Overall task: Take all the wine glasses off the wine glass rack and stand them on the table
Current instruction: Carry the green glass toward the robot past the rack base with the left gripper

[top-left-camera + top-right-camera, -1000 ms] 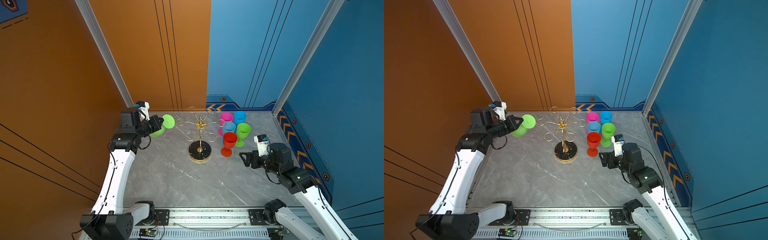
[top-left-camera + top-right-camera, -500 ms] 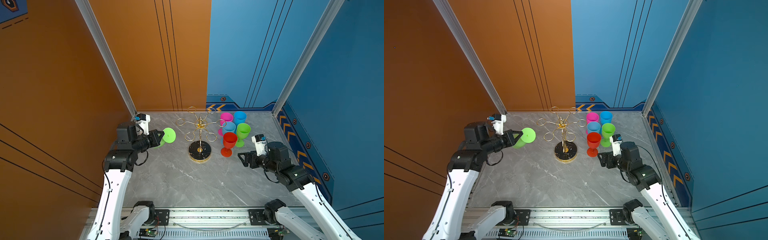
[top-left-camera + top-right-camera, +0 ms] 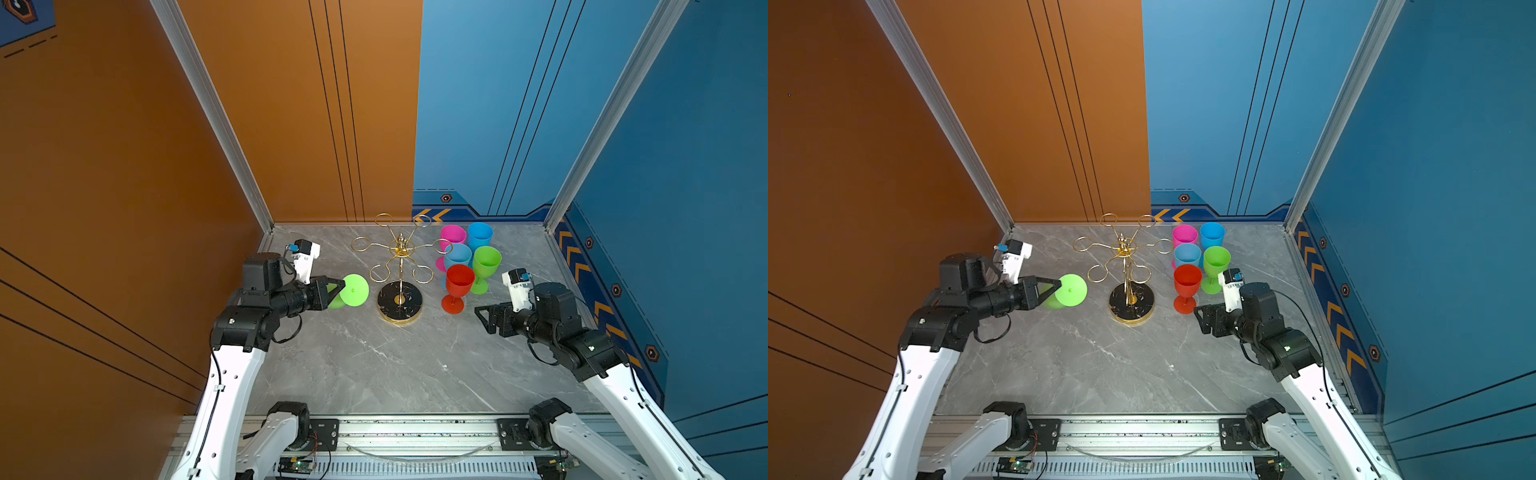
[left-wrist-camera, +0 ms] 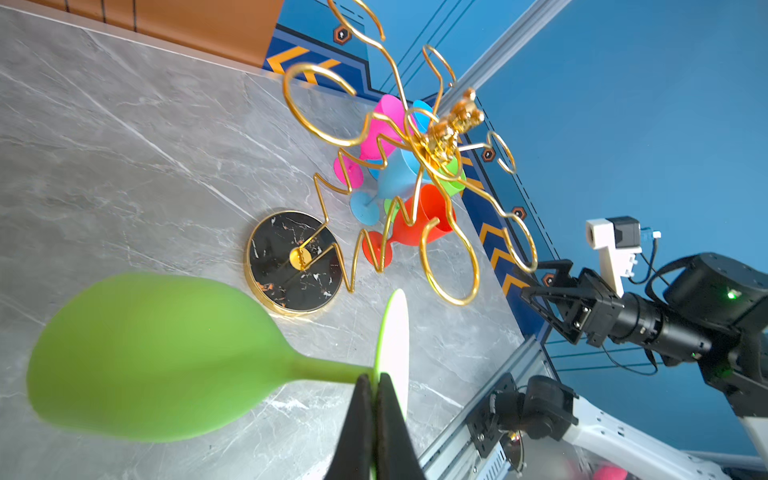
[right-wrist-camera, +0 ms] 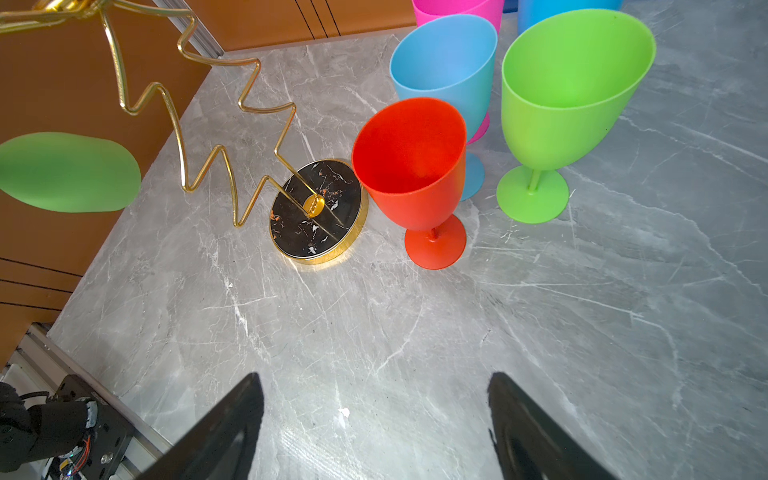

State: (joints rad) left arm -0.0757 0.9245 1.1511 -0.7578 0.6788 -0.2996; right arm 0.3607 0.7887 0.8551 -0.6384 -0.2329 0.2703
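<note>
Left of the rack (image 3: 400, 300), clear of its loops, we hold the green glass (image 4: 153, 357) sideways above the worktop (image 3: 374, 365), our left tool (image 4: 372, 380) pinching its stem by the foot; the right tool (image 5: 374, 378) hangs spread. That thin stem could swivel or slip, dropping the glass.
</note>
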